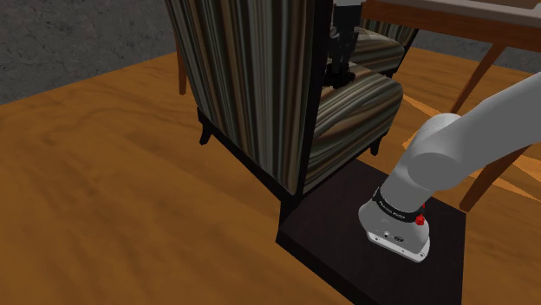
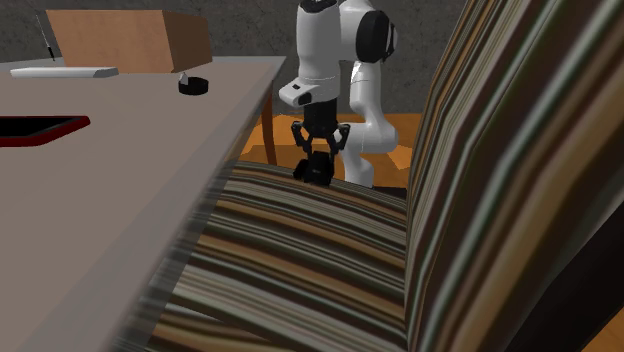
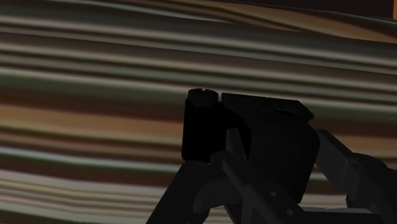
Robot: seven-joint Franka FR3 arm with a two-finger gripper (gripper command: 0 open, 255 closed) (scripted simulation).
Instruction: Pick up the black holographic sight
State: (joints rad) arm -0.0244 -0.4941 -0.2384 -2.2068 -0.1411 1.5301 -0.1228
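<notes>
Tool points straight down at black sight on striped seat; arm upright; grip cannot tell

In the shoulder view the armchair back hides part of the black sight, and the arm runs off the right edge. The second exterior view blurs the near edge of the tabletop.

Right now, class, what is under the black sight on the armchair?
The sight sits on the armchair's striped seat cushion. Stripes show beside and beyond it in the wrist view; the patch directly beneath is covered by the sight itself.
</notes>
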